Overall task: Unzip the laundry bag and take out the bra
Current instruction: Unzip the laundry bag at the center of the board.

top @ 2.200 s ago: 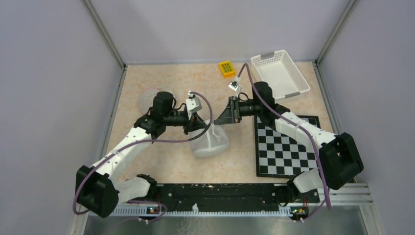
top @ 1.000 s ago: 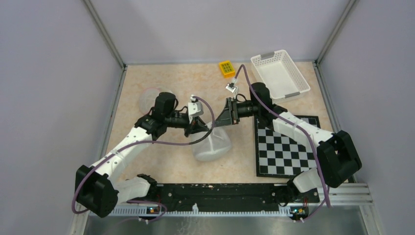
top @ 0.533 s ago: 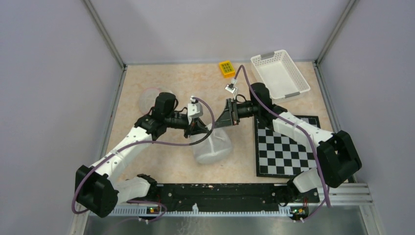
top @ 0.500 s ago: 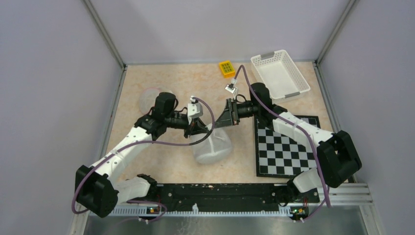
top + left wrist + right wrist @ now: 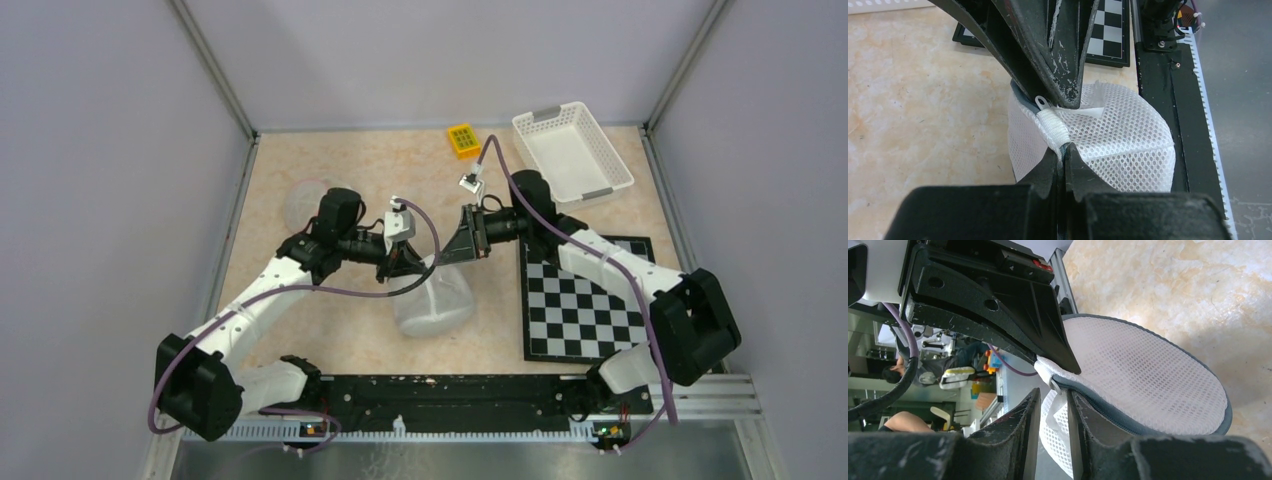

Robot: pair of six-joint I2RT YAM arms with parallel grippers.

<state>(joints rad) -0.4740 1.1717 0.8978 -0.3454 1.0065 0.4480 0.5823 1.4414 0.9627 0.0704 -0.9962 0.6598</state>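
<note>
We see bare surface [image 5: 340, 170] left of and above the one laundry bag [image 5: 432, 303] at mid-frame. One checkerboard [image 5: 585, 300] lies to its right, well apart. Our left fingers [image 5: 1079, 172] are clamped on the bag's white top seam. The right fingers [image 5: 1029, 420] straddle the zip end; whether they pinch it we cannot tell.

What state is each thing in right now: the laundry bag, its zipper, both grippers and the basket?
laundry bag: hanging above the table, one end pinched up between the grippers.
zipper: looks closed.
left gripper: shut on the laundry bag's edge.
right gripper: jaws narrowed around the zipper end, grip unclear.
basket: upright, empty.
</note>
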